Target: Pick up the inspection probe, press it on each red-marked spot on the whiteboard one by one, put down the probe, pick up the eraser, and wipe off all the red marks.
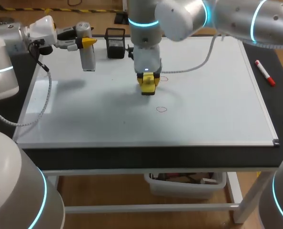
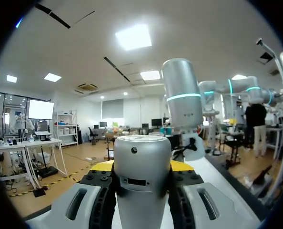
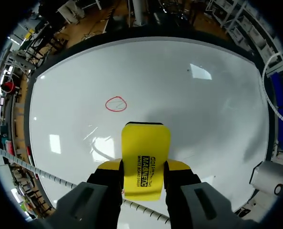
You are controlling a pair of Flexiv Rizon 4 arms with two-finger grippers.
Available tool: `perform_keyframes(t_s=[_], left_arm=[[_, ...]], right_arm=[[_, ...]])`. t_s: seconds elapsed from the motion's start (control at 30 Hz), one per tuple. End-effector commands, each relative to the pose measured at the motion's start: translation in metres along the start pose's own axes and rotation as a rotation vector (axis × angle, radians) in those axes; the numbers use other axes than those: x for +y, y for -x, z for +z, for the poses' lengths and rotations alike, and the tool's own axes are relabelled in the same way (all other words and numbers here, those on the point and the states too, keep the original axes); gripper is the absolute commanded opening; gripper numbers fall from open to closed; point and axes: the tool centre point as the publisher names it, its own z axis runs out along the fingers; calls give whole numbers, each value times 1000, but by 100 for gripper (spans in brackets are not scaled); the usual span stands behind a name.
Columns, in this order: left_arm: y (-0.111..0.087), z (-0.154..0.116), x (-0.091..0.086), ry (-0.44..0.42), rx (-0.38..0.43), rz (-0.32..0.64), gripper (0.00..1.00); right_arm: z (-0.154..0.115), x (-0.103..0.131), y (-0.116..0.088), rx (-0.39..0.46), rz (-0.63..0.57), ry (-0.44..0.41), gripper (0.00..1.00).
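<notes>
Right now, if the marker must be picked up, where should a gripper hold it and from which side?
I would take the marker at the middle of its white barrel, from straight above. It lies flat on the table beside the whiteboard, so nothing can get under it. The fingers should close across its long axis.
</notes>
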Motion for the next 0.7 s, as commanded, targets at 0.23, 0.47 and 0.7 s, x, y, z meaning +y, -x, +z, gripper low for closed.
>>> perform_keyframes(t_s=[0.23,0.47,0.7], left_arm=[[-2,0,-2,0,-6,3,0],[-2,0,-2,0,-6,3,0],[-2,0,-2,0,-6,3,0]], right_arm=[[14,19,27,-31,-86,-72,0],[19,20,33,-41,-100,-46,0],[24,18,33,-52,-117,-11,0]])
